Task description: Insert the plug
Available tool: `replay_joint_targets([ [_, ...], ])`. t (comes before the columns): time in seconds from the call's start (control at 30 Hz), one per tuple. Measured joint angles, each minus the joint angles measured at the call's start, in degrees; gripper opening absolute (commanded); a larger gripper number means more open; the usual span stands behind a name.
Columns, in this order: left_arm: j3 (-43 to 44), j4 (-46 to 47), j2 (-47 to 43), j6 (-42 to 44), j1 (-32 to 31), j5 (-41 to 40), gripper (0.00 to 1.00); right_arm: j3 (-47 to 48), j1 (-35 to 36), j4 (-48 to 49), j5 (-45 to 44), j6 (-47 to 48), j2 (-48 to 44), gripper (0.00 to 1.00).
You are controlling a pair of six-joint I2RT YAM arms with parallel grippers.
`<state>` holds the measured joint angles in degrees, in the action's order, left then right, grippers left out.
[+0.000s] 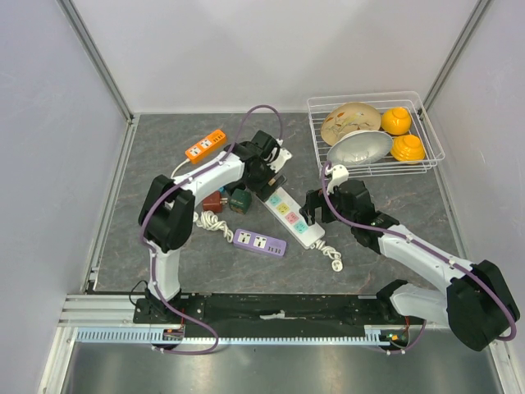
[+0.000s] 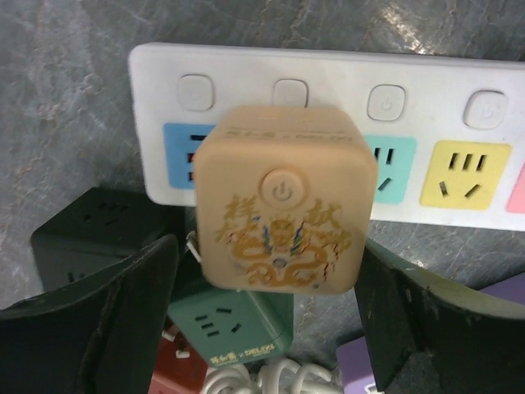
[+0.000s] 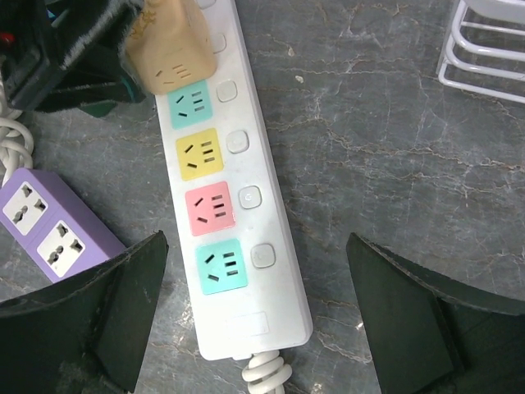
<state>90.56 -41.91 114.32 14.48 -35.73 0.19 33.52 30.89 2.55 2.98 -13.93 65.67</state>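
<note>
Left wrist: left hand [image 2: 264, 250] spread around the tan cube plug [image 2: 283, 197], seems rigid, I'd pinch its 3 and 9 o'clock sides.

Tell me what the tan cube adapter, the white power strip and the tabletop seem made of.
The tan cube adapter: likely matte moulded plastic; rounded edges, printed gold dragon, no glare. The white power strip: smooth satin plastic, soft highlights. The tabletop: grey stone-look surface, pale veins; stone or printed mat, cannot tell.
</note>
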Motion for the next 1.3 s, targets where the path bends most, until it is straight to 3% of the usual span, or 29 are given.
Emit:
replay_joint_targets([
  [0.17,0.0,0.3,-4.4,-3.1,0.1,-2.1,0.95,0.6,0.0,-1.9,0.7,0.0,-0.1,0.98],
  [0.33,-2.2,3.7,-16.0,-7.4,0.2,-4.6,0.96,1.1,0.0,-4.9,1.2,-0.4,-2.2,0.98],
  [0.53,-14.0,8.6,-32.5,-16.0,0.4,-9.2,0.96,1.1,0.0,-7.8,2.1,-2.5,-5.4,0.98],
  [0.7,-28.6,12.7,-39.8,-23.5,0.6,-10.8,0.95,1.1,0.0,-8.6,2.8,-4.8,-8.3,0.98],
  [1.03,-51.3,32.2,-44.3,-32.5,0.6,-13.3,0.88,-3.7,0.0,-6.6,3.2,-7.6,-10.7,0.98],
  [1.3,-53.2,43.1,-37.4,-36.5,0.3,-13.4,0.82,-4.0,0.0,-5.8,3.3,-8.3,-10.7,0.98],
])
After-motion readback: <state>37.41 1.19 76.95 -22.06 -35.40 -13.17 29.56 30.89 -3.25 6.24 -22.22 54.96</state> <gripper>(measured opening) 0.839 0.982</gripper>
